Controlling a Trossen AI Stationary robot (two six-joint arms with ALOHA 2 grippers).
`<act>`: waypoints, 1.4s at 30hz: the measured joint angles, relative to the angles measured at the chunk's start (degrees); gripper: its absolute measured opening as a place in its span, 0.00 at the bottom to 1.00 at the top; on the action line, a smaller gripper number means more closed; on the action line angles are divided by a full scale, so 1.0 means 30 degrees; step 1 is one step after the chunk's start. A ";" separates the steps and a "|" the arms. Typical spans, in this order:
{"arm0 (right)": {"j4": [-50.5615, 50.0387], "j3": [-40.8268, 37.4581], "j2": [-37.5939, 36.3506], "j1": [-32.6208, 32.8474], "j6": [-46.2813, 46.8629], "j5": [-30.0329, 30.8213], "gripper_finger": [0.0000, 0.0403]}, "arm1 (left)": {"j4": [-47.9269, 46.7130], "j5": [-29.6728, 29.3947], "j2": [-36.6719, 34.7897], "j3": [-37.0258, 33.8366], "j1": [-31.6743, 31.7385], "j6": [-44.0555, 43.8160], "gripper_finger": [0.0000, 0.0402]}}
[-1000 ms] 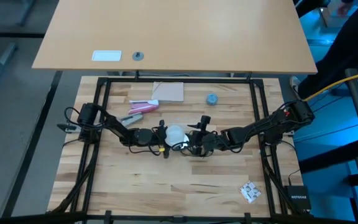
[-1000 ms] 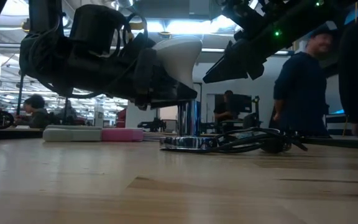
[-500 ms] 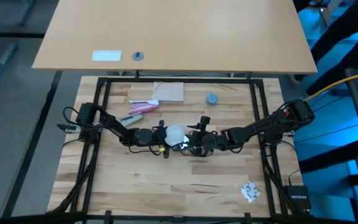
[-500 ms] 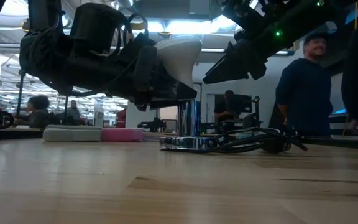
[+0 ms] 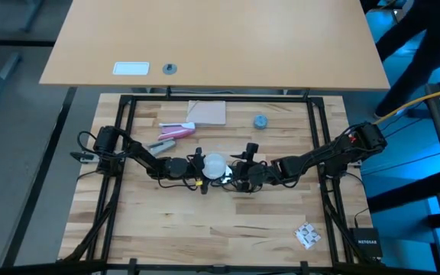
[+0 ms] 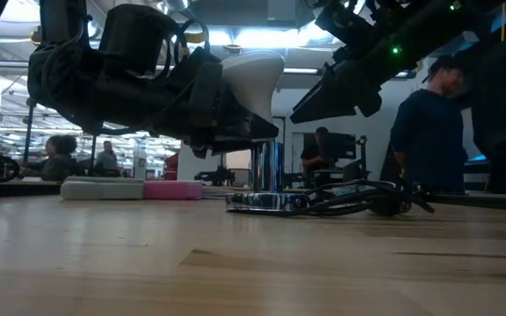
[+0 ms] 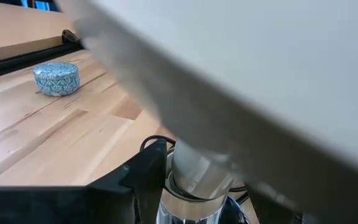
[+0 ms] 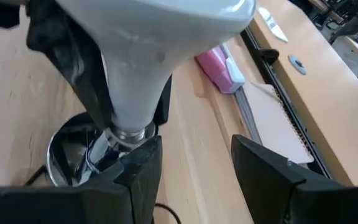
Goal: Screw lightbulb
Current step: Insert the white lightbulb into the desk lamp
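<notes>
Lightbulb and socket have already met at the middle of the wooden surface: the bulb stands over the silvery socket with its grey screw base down at the socket's mouth and its white globe on top, so its long axis runs close to upright, leaning a little if anything. From where I stand, the placing looks done and the turning is what remains. I cannot tell how many threads have caught, since the base is partly hidden by dark fingers.

The left gripper reaches in from the left side, and its fingers are closed on the bulb's tapering neck, holding it just above the socket. The right gripper sits on the other side, close beside the socket, and its fingers stand apart with nothing between them; the bulb and socket lie just ahead of its tips, not inside them. It may be there to steady the socket, though that is only my guess.

A small blue-grey cap lies well apart toward the far side, untouched.
</notes>
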 joint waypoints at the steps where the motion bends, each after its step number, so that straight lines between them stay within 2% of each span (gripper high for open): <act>1: -0.0112 0.0000 0.0000 0.0000 0.0169 0.0004 0.49 | 0.0000 0.0000 0.0000 0.0007 0.0000 -0.0007 0.48; 10: -0.2238 -0.0007 -0.0477 0.0000 0.2888 0.0073 0.49 | -0.0008 0.0000 -0.0007 0.0021 -0.0007 -0.0139 0.48; 14: -0.4406 -0.0007 -0.2088 0.0000 0.3138 0.0209 0.49 | -0.0022 0.0000 -0.0015 0.0029 0.0000 -0.0320 0.48; 21: -0.8239 -0.0007 -0.5444 0.0000 0.2975 0.1673 0.49 | -0.0022 0.0000 -0.0015 0.0029 0.0022 -0.0351 0.48; 26: -1.0310 -0.0007 -0.6687 0.0000 0.3419 0.1811 0.49 | -0.0022 0.0000 -0.0015 0.0029 0.0022 -0.0403 0.48; 30: -1.1431 -0.0007 -0.6703 0.0000 0.4425 0.1756 0.49 | 0.0005 0.0085 -0.0015 0.0029 0.0027 -0.0507 0.48; 37: -1.1437 -0.0015 -0.5879 0.0000 0.5152 0.1629 0.49 | -0.0274 0.0131 -0.0838 0.0029 0.0044 -0.0288 0.48; 42: -1.1257 -0.0015 -0.5100 0.0000 0.5790 0.1421 0.49 | -0.2732 0.0153 -0.1927 0.0043 0.0302 -0.0308 0.48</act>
